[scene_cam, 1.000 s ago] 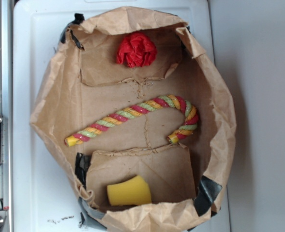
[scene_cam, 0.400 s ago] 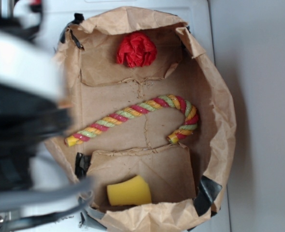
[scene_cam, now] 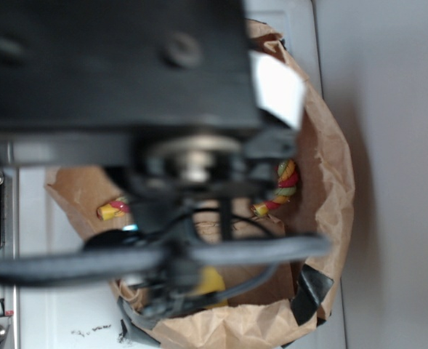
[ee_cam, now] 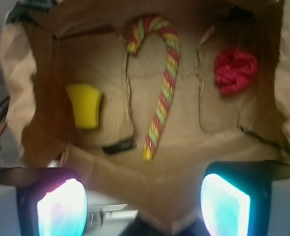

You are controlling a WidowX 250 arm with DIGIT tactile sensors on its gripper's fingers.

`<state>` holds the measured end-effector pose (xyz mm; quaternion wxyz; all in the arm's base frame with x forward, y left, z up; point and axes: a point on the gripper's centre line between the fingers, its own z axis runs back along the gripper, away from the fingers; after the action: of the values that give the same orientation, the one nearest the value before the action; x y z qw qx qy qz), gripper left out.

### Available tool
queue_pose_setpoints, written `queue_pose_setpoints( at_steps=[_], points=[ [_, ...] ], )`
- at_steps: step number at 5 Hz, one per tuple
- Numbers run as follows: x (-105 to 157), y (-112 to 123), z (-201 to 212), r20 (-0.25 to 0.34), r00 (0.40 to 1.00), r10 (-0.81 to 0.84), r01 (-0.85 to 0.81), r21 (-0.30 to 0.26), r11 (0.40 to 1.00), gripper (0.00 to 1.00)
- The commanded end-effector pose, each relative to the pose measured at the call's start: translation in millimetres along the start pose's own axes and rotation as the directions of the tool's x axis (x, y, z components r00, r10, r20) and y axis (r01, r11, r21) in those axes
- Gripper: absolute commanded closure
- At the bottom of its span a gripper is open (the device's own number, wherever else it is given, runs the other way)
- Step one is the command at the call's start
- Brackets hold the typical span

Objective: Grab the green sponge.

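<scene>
The green sponge (ee_cam: 85, 104), a small yellow foam block, lies flat on the floor of the brown paper bag (ee_cam: 159, 167), at the left in the wrist view. My gripper (ee_cam: 144, 206) hovers above the bag's near wall, open, with its glowing pads (ee_cam: 61, 209) wide apart and nothing between them. The sponge sits ahead of the left pad, well apart from it. In the exterior view my black arm (scene_cam: 126, 73) covers most of the bag, and only a corner of the sponge (scene_cam: 212, 280) shows below it.
A red-yellow-green striped cane (ee_cam: 163, 93) lies mid-bag, right of the sponge; its hook (scene_cam: 286, 182) peeks out in the exterior view. A red paper ball (ee_cam: 236, 69) rests at the far right. Black tape (ee_cam: 119, 146) patches the bag. Crumpled bag walls (scene_cam: 330, 167) stand all around.
My arm has swept in from the left and now blocks most of the exterior view. The sponge, cane and bag have not moved.
</scene>
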<state>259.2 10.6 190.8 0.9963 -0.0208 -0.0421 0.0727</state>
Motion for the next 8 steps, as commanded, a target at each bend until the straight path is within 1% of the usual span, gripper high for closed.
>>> queue_pose_setpoints(
  at_steps=[1, 2, 3, 4, 5, 6, 7, 8],
  points=[
    [26.9, 26.8, -33.0, 0.084, 0.994, 0.072, -0.074, 0.029, 0.997, 0.00],
    [29.9, 18.8, -54.1, 0.089, 0.994, 0.058, -0.059, 0.008, 0.998, 0.00],
    [26.1, -0.8, -73.3, 0.059, 0.998, 0.021, -0.019, -0.036, 0.999, 0.00],
    [21.5, -24.6, -83.2, 0.045, 0.999, -0.026, 0.027, -0.040, 0.999, 0.00],
    [17.1, -42.2, -88.3, 0.018, 0.998, -0.065, 0.066, -0.077, 0.995, 0.00],
    [14.4, -53.4, -86.3, 0.006, 0.994, -0.110, 0.110, -0.114, 0.987, 0.00],
    [15.7, -54.2, -78.2, 0.031, 0.986, -0.165, 0.168, -0.132, 0.977, 0.00],
    [15.7, -54.2, -78.2, 0.031, 0.986, -0.165, 0.168, -0.132, 0.977, 0.00]
  ],
)
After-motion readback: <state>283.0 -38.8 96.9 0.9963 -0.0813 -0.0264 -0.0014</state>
